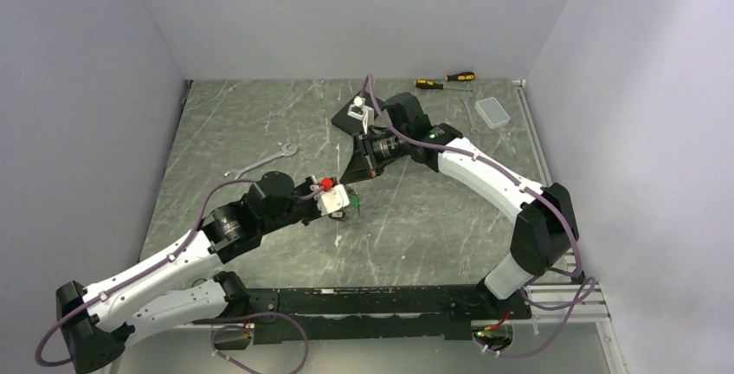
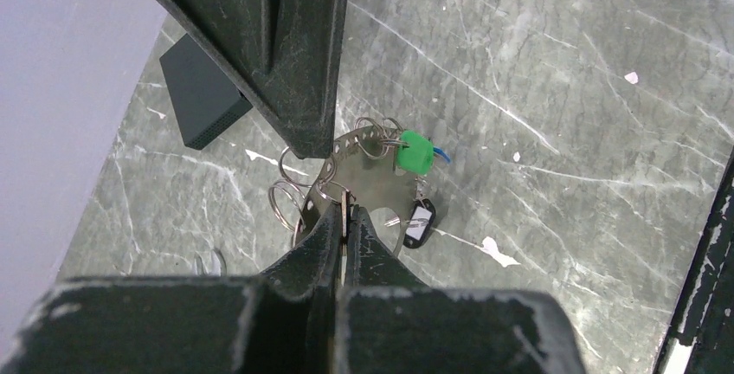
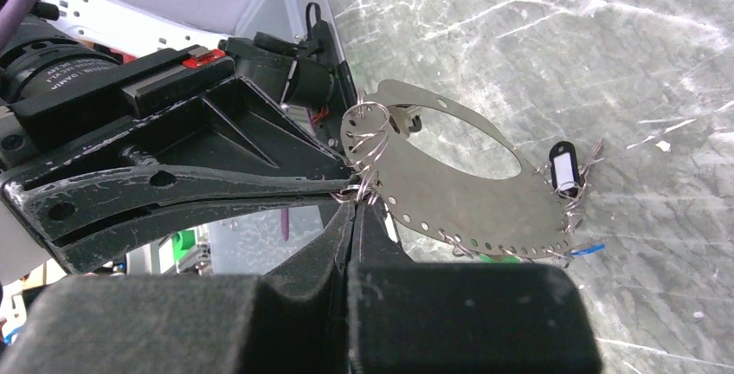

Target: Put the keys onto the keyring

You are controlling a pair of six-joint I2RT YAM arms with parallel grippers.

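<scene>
The keyring (image 3: 467, 192) is a flat grey metal loop with a large oval opening and a row of small holes along its rim, held above the table. My left gripper (image 2: 346, 211) is shut on its near edge (image 2: 363, 175). My right gripper (image 3: 355, 203) is shut on a small split ring (image 3: 368, 185) at the keyring's rim, right beside the left fingers (image 3: 199, 179). Three keys hang from the rim: a green-headed key (image 2: 414, 151), a black tag key with a white label (image 2: 419, 222) (image 3: 563, 169) and a blue one (image 3: 589, 248). From above, both grippers meet mid-table (image 1: 357, 194).
A silver wrench (image 1: 260, 162) lies left of centre. Two yellow-and-black screwdrivers (image 1: 446, 80) and a clear plastic box (image 1: 493, 112) sit at the back right. A black box (image 2: 203, 88) rests on the table behind the keyring. White walls enclose three sides.
</scene>
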